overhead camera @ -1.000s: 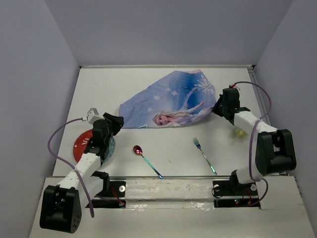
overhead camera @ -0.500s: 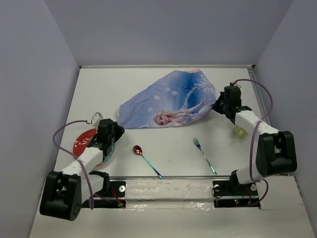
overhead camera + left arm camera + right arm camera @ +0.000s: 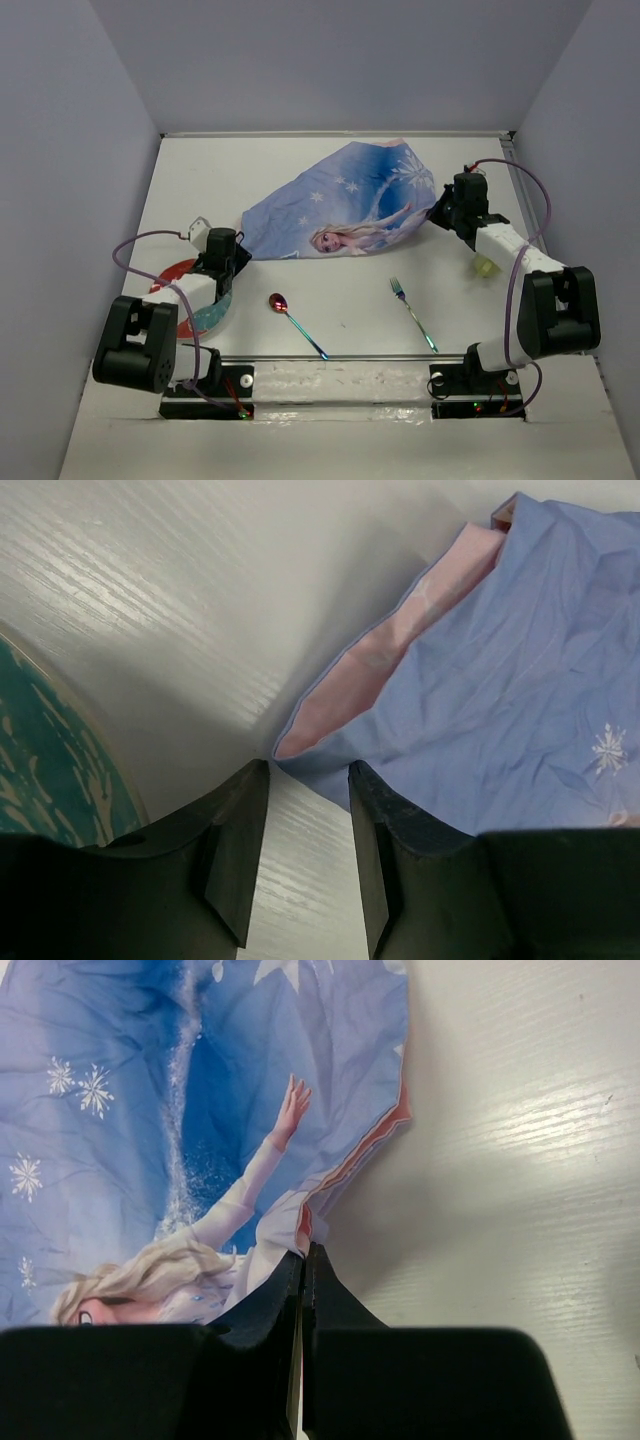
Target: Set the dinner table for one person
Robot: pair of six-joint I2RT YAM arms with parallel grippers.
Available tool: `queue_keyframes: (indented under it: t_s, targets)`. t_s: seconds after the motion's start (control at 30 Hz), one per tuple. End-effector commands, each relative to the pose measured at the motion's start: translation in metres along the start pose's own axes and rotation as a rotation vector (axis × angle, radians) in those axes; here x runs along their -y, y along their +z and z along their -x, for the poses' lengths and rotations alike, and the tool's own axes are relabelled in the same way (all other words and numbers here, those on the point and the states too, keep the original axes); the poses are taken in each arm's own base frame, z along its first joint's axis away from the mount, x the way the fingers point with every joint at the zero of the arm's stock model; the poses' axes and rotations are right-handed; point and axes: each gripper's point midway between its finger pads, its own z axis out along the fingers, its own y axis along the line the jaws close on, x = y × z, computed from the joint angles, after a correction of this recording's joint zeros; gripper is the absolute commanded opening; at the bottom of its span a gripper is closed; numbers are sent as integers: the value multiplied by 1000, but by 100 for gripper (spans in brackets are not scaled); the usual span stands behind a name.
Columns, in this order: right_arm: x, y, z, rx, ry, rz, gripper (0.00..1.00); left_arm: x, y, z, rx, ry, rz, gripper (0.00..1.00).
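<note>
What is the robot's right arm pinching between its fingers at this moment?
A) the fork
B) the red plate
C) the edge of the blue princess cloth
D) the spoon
C: in the right wrist view the right arm's fingers are shut on the edge of the blue princess cloth, while the fork and the spoon lie well away from them.

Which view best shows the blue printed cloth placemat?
Top external: the whole blue printed cloth placemat shows. Left wrist has only its folded corner by the left gripper; right wrist, the edge pinched in the right gripper.
</note>
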Motion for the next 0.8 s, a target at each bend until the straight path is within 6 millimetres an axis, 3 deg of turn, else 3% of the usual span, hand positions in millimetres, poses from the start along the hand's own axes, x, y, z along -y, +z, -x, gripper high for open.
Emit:
queue_keyframes:
  t_s: [0.0,0.13,0.33,0.53,0.57,0.63,0.77]
  targets:
    - [-13,-8,24,73,-6,55,0,13,7,18,68,11,-7,48]
    - [-15,-7,23,70,-4,63,0,13,12,17,61,15,4,45]
    - [-17,-10,23,72,-2,75,0,14,18,20,83,19,8,25]
    - [-19,-11,23,72,1,88,0,20,22,24,116,18,-28,17]
    - [-19,-12,24,73,0,89,0,20,22,24,118,19,-31,10]
    - [-19,-12,24,76,0,88,0,26,21,26,128,17,-60,0]
    - [-28,-18,23,62,-5,139,0,46,7,38,153,-2,-142,0]
